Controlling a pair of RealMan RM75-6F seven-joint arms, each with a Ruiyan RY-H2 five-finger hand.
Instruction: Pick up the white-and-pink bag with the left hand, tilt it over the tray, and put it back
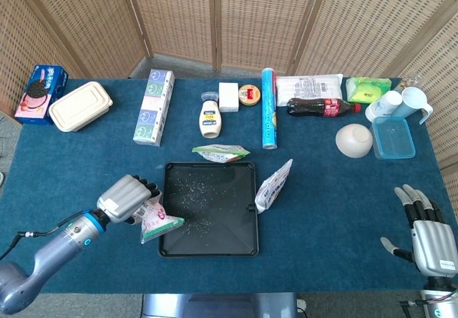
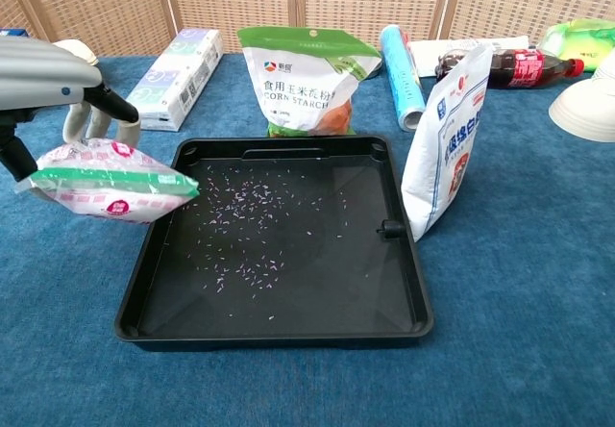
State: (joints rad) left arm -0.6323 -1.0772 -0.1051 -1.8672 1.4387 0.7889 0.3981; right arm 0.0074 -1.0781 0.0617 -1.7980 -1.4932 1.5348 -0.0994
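My left hand [image 1: 127, 198] grips the white-and-pink bag [image 1: 159, 223], which has a green band, and holds it in the air at the left rim of the black tray [image 1: 243, 243]. In the chest view the bag [image 2: 110, 190] lies nearly level, its end reaching over the tray's left wall [image 2: 151, 249], with my left hand [image 2: 58, 86] above it. Small pale grains are scattered on the tray floor. My right hand [image 1: 429, 238] is held open in the air over the table's right front corner, holding nothing.
A corn starch bag [image 2: 296, 79] stands behind the tray and a white-and-blue bag [image 2: 446, 143] leans against its right wall. Farther back are a tissue box [image 1: 154, 107], lunch box [image 1: 79, 105], mayonnaise bottle [image 1: 210, 120], blue roll [image 1: 268, 117], cola bottle [image 1: 322, 107] and bowl [image 1: 354, 140].
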